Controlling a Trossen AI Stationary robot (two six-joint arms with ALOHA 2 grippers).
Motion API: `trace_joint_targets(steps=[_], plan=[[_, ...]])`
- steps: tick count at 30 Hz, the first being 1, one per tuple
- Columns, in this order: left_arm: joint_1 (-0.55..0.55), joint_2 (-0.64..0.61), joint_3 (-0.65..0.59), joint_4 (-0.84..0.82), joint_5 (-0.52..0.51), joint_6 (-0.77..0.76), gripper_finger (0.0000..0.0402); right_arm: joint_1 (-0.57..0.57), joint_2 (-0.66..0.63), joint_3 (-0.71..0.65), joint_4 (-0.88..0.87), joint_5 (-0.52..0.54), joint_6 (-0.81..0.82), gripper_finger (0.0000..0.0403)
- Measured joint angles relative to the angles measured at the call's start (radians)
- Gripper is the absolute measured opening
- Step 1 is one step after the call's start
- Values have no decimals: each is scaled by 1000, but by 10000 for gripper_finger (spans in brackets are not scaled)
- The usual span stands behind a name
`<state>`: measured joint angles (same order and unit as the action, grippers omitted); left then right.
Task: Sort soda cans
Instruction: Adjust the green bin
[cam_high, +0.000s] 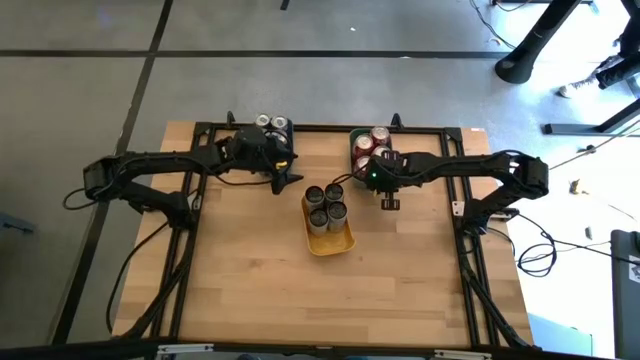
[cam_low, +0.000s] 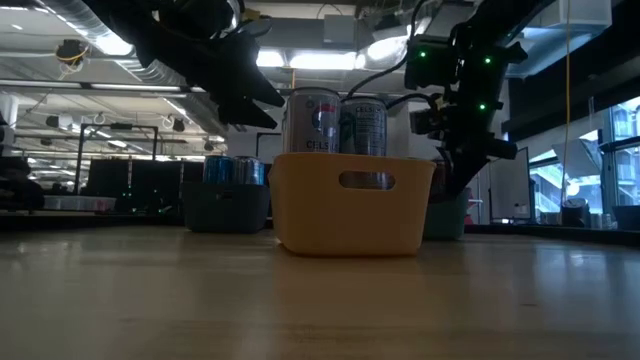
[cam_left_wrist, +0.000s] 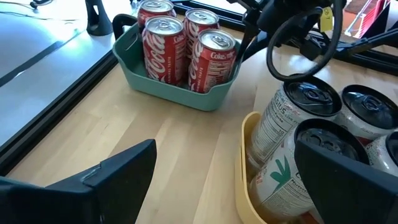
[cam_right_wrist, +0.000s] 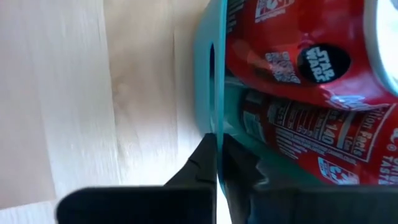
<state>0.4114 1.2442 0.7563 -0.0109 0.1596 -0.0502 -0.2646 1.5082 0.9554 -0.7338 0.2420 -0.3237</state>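
Observation:
Several red soda cans (cam_left_wrist: 186, 46) stand in a teal bin (cam_left_wrist: 180, 93) at the table's far right (cam_high: 368, 145). Silver-grey cans (cam_left_wrist: 292, 118) stand in a yellow bin (cam_high: 330, 238) at the centre. More cans (cam_high: 271, 124) stand in a dark bin (cam_low: 225, 208) at the far left. My right gripper (cam_right_wrist: 217, 146) points down at the teal bin's near end and is shut on its wall. My left gripper (cam_left_wrist: 227, 146) is open and empty. It hovers over bare table (cam_high: 285, 178) between the far-left cans and the yellow bin. My right gripper pinches the teal bin's near end wall (cam_right_wrist: 214, 106) at its rim. It comes from above, one finger (cam_right_wrist: 242, 168) inside beside a red can and one (cam_right_wrist: 196, 165) outside. The bin appears to sit upright on the table.
The three bins stand close together in the table's far half. The yellow bin's far end lies just near of the teal bin. A black frame (cam_high: 200, 200) runs round the table's edges. The near half of the wooden table (cam_high: 320, 300) is bare.

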Motion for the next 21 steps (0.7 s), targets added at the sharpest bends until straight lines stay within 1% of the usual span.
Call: trace_joint_targets(steps=[3,7,11,17,21], plan=[[0,0,0,0,0,0,370,0,0,0,-19,4,0,14],[0,0,0,0,0,-2,370,0,0,2,-65,10,0,5],[0,0,0,0,0,-2,370,1,-1,2,-97,28,9,6],[0,0,0,-5,0,-2,370,1,-1,1,-155,47,105,3],[0,0,0,-5,0,1,370,-1,-1,0,-184,86,109,2]])
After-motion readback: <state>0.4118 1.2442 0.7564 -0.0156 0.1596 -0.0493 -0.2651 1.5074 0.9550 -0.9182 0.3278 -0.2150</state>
